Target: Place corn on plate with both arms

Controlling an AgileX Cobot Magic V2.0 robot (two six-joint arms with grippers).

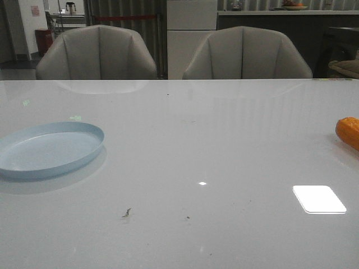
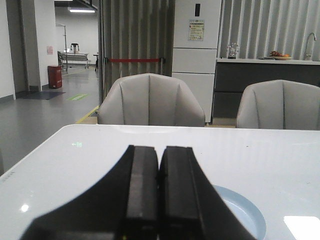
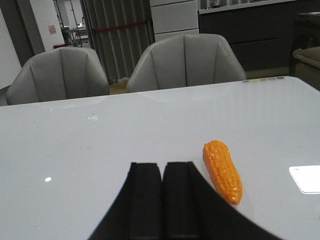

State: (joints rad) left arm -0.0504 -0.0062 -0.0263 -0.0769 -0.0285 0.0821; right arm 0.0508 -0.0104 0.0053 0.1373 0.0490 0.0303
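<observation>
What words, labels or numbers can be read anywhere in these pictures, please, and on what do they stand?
None can be read.
Notice on the pale cabinet: print too small.
Pink sign on the wall: blurred.
The corn, plate and both shut grippers carry no markings.

Front view: looks forward, low over the table [image 1: 185, 140].
Wrist views: behind each arm's fingers, facing the chairs [image 2: 150, 100] (both views share them).

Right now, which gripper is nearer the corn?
Right. The right gripper, fingers shut, sits beside the corn without touching it. The left gripper, also shut, is over by the plate, across the table.
</observation>
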